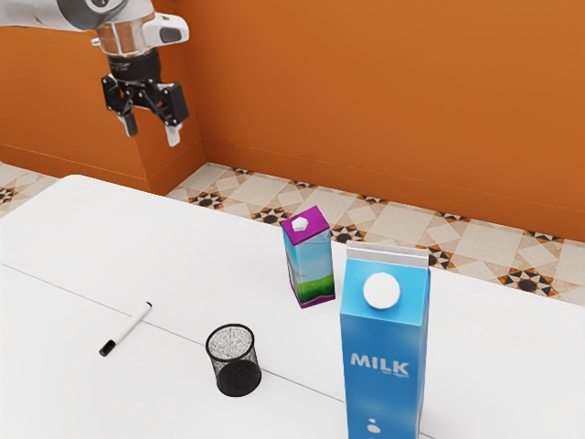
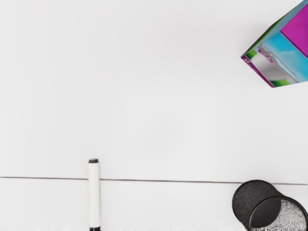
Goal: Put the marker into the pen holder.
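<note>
Marker (image 1: 126, 329), ext. view: where is it rel. to the pincer (image 1: 151, 130)?

Well below it & well apart, flat on the table (image 1: 201, 265), across the thin seam (image 1: 297, 382). White body, blk ends.

OK. Pincer state?

Open, fingers spread w/ a gap btwn them, tips pointing down, up high off the tabletop.

And the pen holder (image 1: 239, 377)?

Blk mesh, upright, near the marker but not touching, toward the ext. view's right. Small carton (image 1: 312, 265), purple top, stands on the holder's far side; milk carton (image 1: 384, 343) is closer to the cam, further toward that view's right.

Wrist view?

Marker's on the table below the hand, lying across the seam, nothing gripping it. One blk end is just past the seam. Holder's apart from it, near the same seam; small carton's partly in view, apart from both.
</note>
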